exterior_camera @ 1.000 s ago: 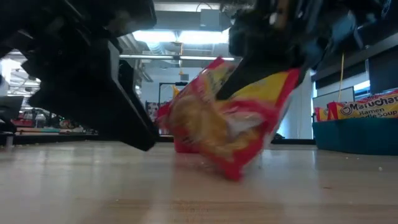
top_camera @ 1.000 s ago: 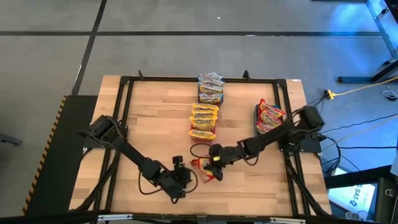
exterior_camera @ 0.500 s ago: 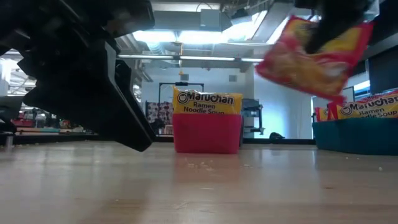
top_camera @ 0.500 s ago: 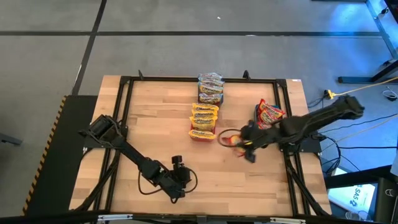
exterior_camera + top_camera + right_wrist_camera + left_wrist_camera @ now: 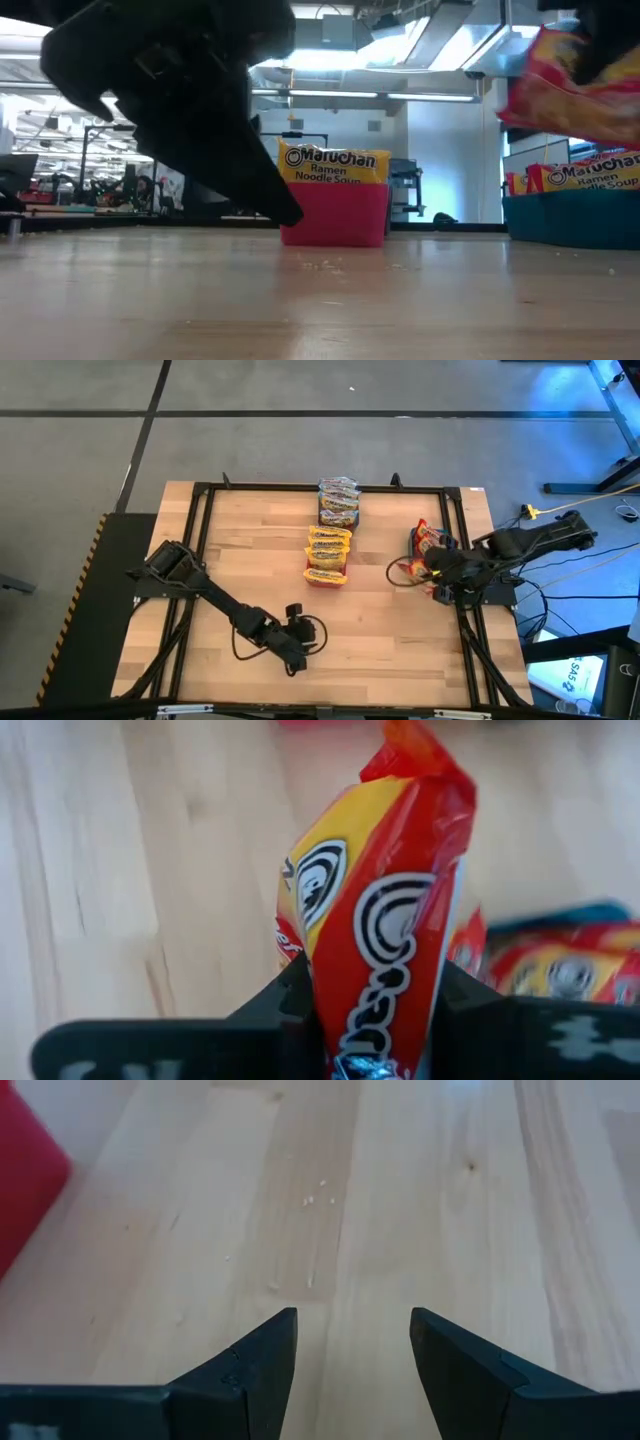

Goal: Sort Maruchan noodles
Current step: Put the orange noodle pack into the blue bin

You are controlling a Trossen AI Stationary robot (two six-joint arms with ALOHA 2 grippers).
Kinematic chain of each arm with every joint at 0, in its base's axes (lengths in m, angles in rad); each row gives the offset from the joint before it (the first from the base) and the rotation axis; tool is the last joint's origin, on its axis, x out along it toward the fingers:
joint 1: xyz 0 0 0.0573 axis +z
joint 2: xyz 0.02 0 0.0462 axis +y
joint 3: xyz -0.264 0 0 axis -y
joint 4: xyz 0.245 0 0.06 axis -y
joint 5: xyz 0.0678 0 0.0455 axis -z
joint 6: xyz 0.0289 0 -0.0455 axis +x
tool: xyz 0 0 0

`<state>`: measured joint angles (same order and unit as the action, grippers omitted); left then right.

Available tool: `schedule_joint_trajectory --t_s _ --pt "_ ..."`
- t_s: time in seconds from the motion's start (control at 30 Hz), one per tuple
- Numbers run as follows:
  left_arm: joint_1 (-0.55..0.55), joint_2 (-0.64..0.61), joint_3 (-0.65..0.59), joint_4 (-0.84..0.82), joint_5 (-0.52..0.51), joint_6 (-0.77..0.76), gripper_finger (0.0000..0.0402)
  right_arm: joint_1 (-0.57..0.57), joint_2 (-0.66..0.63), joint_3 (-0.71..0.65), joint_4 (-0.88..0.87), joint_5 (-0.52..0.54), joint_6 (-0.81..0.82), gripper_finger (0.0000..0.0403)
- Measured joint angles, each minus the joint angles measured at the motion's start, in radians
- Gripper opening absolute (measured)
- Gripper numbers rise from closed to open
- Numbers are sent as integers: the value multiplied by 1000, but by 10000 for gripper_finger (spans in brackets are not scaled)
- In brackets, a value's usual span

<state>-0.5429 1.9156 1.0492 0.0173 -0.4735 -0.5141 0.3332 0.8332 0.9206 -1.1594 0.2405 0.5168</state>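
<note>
Overhead, the right gripper (image 5: 428, 567) holds a red-and-yellow Maruchan packet (image 5: 416, 569) beside the teal bin (image 5: 432, 543) of red packets; orange ones fill the red bin (image 5: 327, 556), bluish ones the far bin (image 5: 339, 501). The left gripper (image 5: 296, 636) waits mid-table. At table height, the packet (image 5: 572, 85) hangs above the teal bin (image 5: 570, 218). The left wrist shows its fingers (image 5: 258, 1363) spread, empty. The right wrist shows the packet (image 5: 385, 910) pinched at its edge: likely light, crinkly, slippery, its brittle noodles best held by the seam.
</note>
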Motion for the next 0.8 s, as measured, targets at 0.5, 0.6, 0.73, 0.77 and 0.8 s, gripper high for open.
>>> schedule_joint_trajectory --t_s 0.5,0.6,0.73,0.77,0.8 --pt "51 0 0 46 23 56 192 1 254 0 -237 -98 -181 69" --pt "60 0 0 47 23 57 192 1 280 0 -283 -66 -198 69" --pt "68 0 0 54 23 79 192 0 303 0 -306 7 -245 69" --pt "68 0 0 55 23 80 192 0 308 0 -308 25 -261 69" --pt "71 0 0 55 23 81 192 0 313 0 -306 43 -273 69"
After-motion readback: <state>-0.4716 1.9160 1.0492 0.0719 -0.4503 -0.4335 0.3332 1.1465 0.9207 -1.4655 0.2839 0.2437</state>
